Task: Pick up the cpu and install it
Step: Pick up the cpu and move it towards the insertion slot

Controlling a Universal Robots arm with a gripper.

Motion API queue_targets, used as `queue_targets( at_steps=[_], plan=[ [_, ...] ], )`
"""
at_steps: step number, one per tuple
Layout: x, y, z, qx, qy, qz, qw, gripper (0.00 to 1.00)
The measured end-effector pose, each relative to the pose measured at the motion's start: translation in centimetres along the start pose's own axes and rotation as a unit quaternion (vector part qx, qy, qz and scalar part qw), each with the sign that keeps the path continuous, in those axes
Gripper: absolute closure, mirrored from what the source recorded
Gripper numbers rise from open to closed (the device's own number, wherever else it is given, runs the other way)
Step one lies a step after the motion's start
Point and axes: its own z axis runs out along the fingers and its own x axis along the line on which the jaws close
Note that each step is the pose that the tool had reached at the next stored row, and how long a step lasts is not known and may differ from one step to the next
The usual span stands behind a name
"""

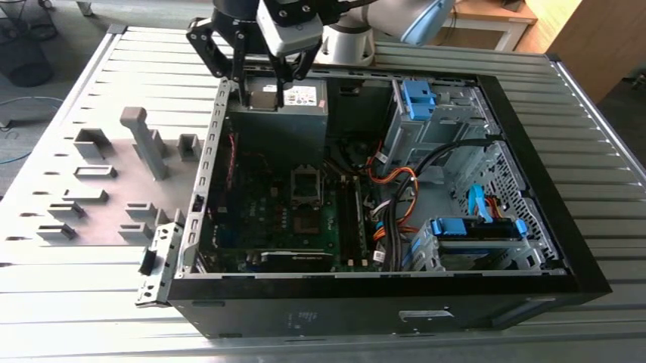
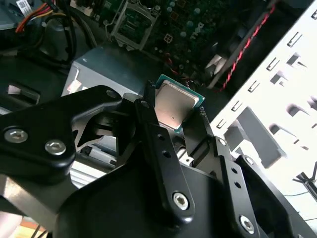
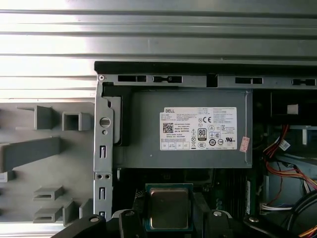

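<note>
Pickup done: my end effector [image 1: 265, 76] is clamped on the cpu [image 2: 176, 106], holding it over the power supply [image 3: 183, 129] at the case's far end, well apart from the socket [image 2: 134, 22]; install not yet done.

Ribbed silver metal table [image 1: 606, 151] of long slats, open black computer case [image 1: 383, 306] lying on its side on it, flat grey fixture board [image 1: 116, 190] touching the case at the exterior view's left, carrying grey plastic holder frames [image 1: 93, 172].
</note>
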Motion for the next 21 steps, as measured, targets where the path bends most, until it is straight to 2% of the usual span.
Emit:
queue_targets(
  at_steps=[21],
  plan=[
    [-3.81,0.07,0.16,0.0000,0.0000,0.000,1.00000,0.53]
  ],
)
